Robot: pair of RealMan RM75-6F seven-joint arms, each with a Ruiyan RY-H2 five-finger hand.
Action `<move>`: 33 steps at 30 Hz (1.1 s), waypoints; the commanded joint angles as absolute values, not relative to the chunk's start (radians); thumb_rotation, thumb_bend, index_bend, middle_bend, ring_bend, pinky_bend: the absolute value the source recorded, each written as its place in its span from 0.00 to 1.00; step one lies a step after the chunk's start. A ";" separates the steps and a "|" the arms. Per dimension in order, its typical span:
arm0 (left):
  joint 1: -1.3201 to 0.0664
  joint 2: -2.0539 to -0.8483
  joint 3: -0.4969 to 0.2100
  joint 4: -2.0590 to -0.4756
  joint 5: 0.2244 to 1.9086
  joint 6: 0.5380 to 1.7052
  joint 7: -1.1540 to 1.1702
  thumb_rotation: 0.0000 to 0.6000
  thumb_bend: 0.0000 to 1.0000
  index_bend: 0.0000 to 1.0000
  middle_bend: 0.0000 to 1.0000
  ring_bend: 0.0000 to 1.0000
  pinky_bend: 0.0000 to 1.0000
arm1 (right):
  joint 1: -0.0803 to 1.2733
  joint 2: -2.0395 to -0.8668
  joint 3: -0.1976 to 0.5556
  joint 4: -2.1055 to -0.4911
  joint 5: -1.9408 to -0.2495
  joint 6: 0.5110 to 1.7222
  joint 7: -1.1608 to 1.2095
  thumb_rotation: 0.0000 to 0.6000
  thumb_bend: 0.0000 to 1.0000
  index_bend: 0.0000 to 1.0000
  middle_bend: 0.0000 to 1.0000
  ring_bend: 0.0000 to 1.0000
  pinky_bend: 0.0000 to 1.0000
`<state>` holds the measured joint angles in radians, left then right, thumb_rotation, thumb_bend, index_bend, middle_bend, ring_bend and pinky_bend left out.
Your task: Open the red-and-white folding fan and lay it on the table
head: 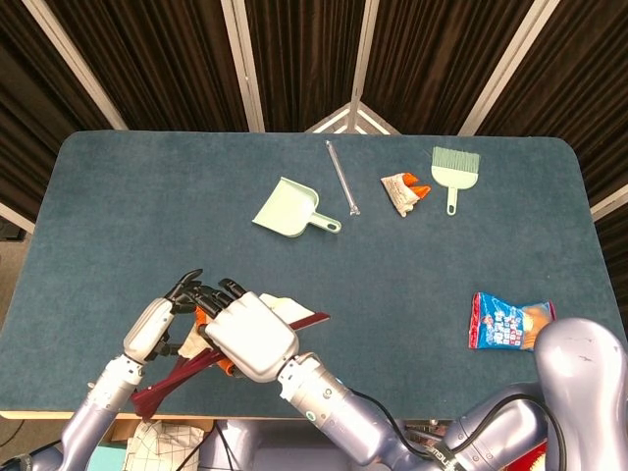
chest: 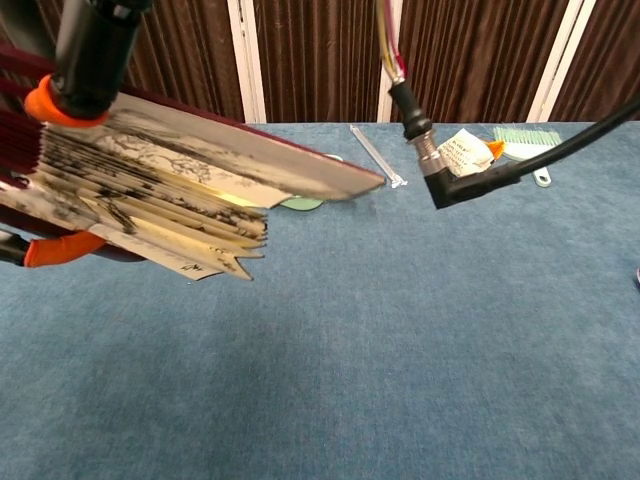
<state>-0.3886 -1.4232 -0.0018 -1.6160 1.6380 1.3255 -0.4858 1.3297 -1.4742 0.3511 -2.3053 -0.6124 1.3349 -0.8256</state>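
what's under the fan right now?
Chest view: bare blue table below the fan, which is held in the air by both hands, part-spread. An orange-tipped finger sits beneath its folds. The palms can't be seen.

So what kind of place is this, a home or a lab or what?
Most likely a robot lab or test cell: a blue felt-covered table backed by dark curtains, with unrelated props scattered on it, such as a dustpan, a brush and a snack bag.

Bright even light; near fan (chest: 180,195) perhaps blurred
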 commanded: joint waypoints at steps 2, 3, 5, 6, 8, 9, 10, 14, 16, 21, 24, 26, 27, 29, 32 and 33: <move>-0.386 -1.411 -0.008 -1.623 1.637 1.337 -0.484 1.00 0.51 0.71 0.27 0.00 0.13 | 1.318 -1.461 0.348 -2.311 -0.620 1.337 -0.815 1.00 0.43 0.73 0.14 0.25 0.19; -0.385 -1.407 -0.010 -1.624 1.636 1.341 -0.483 1.00 0.51 0.71 0.27 0.00 0.13 | 1.314 -1.457 0.346 -2.312 -0.622 1.338 -0.812 1.00 0.43 0.73 0.14 0.25 0.19; -0.383 -1.396 -0.016 -1.628 1.637 1.352 -0.478 1.00 0.51 0.71 0.27 0.00 0.13 | 1.306 -1.444 0.341 -2.314 -0.624 1.340 -0.811 1.00 0.43 0.73 0.14 0.25 0.19; -0.382 -1.391 -0.018 -1.630 1.637 1.356 -0.475 1.00 0.51 0.71 0.28 0.00 0.13 | 1.301 -1.438 0.339 -2.314 -0.626 1.342 -0.809 1.00 0.43 0.73 0.14 0.25 0.19; -0.381 -1.381 -0.024 -1.634 1.638 1.367 -0.470 1.00 0.51 0.71 0.28 0.00 0.13 | 1.289 -1.425 0.334 -2.315 -0.630 1.343 -0.800 1.00 0.43 0.73 0.14 0.25 0.19; -0.381 -1.376 -0.026 -1.636 1.638 1.370 -0.467 1.00 0.51 0.71 0.28 0.00 0.13 | 1.283 -1.418 0.332 -2.315 -0.634 1.342 -0.793 1.00 0.43 0.73 0.14 0.25 0.19; -0.381 -1.369 -0.030 -1.639 1.638 1.374 -0.464 1.00 0.51 0.71 0.28 0.00 0.13 | 1.272 -1.406 0.329 -2.315 -0.641 1.340 -0.782 1.00 0.43 0.73 0.14 0.25 0.19; -0.381 -1.355 -0.043 -1.645 1.638 1.387 -0.452 1.00 0.51 0.71 0.28 0.00 0.13 | 1.237 -1.368 0.321 -2.312 -0.667 1.320 -0.733 1.00 0.43 0.73 0.14 0.25 0.19; -0.382 -1.351 -0.052 -1.645 1.640 1.398 -0.437 1.00 0.51 0.71 0.28 0.00 0.13 | 1.216 -1.344 0.315 -2.306 -0.686 1.308 -0.706 1.00 0.43 0.73 0.14 0.25 0.19; -0.381 -1.348 -0.064 -1.641 1.662 1.429 -0.385 1.00 0.51 0.71 0.28 0.00 0.13 | 1.173 -1.288 0.283 -2.283 -0.745 1.283 -0.675 1.00 0.43 0.73 0.14 0.25 0.19; -0.378 -1.347 -0.073 -1.641 1.671 1.451 -0.348 1.00 0.51 0.71 0.28 0.00 0.13 | 1.141 -1.255 0.271 -2.268 -0.782 1.269 -0.636 1.00 0.43 0.73 0.14 0.25 0.19; -0.376 -1.347 -0.080 -1.642 1.672 1.463 -0.333 1.00 0.51 0.71 0.29 0.00 0.13 | 1.120 -1.231 0.263 -2.257 -0.812 1.260 -0.612 1.00 0.43 0.73 0.14 0.26 0.19; -0.376 -1.347 -0.083 -1.642 1.673 1.467 -0.328 1.00 0.51 0.71 0.29 0.00 0.13 | 1.111 -1.221 0.260 -2.252 -0.823 1.256 -0.603 1.00 0.43 0.73 0.14 0.26 0.19; -0.377 -1.346 -0.090 -1.640 1.676 1.476 -0.317 1.00 0.51 0.71 0.29 0.00 0.13 | 1.090 -1.197 0.250 -2.242 -0.849 1.244 -0.577 1.00 0.43 0.73 0.14 0.26 0.19; -0.383 -1.353 -0.104 -1.628 1.682 1.489 -0.297 1.00 0.51 0.71 0.31 0.00 0.13 | 1.057 -1.165 0.241 -2.231 -0.891 1.225 -0.524 1.00 0.43 0.73 0.14 0.26 0.19; -0.387 -1.360 -0.110 -1.617 1.689 1.495 -0.288 1.00 0.50 0.71 0.31 0.00 0.13 | 1.044 -1.152 0.235 -2.227 -0.911 1.214 -0.502 1.00 0.43 0.73 0.14 0.26 0.19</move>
<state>-0.3826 -1.3537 -0.1030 -1.6267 1.6826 1.4881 -0.2965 1.0687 -1.1754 0.2465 -2.2380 -0.8801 1.2328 -0.5349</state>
